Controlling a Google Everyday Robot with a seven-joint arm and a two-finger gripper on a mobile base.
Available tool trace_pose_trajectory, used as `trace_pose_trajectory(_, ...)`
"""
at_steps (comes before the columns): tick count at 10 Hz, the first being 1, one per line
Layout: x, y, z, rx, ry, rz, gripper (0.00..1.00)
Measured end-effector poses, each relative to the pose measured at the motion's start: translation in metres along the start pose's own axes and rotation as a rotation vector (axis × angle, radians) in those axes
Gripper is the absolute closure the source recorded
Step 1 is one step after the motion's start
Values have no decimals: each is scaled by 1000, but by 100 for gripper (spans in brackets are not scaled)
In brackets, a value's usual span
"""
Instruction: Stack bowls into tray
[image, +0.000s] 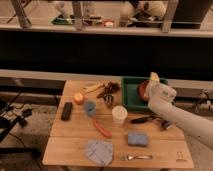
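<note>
An orange-red bowl (143, 90) sits tilted on edge in the right part of the dark green tray (130, 92), which sits at the table's back right. My gripper (151, 86) is in front of the bowl's right side and open. The white arm (175, 112) reaches in from the lower right and hides the tray's right wall. No other bowl shows.
On the wooden table (75, 135) lie a cream cup (119, 114), a blue-grey cup (90, 107), an orange (78, 98), a black remote (66, 110), a red sausage (102, 129), a blue sponge (136, 139), a grey cloth (99, 151), a fork (135, 157) and a black-handled utensil (142, 119).
</note>
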Motion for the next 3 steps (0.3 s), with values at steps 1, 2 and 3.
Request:
trace_pose_trajectory(1, -1, 0, 0, 0, -1, -1, 20)
trace_pose_trajectory(2, -1, 0, 0, 0, -1, -1, 20)
trace_pose_trajectory(3, -1, 0, 0, 0, -1, 0, 20)
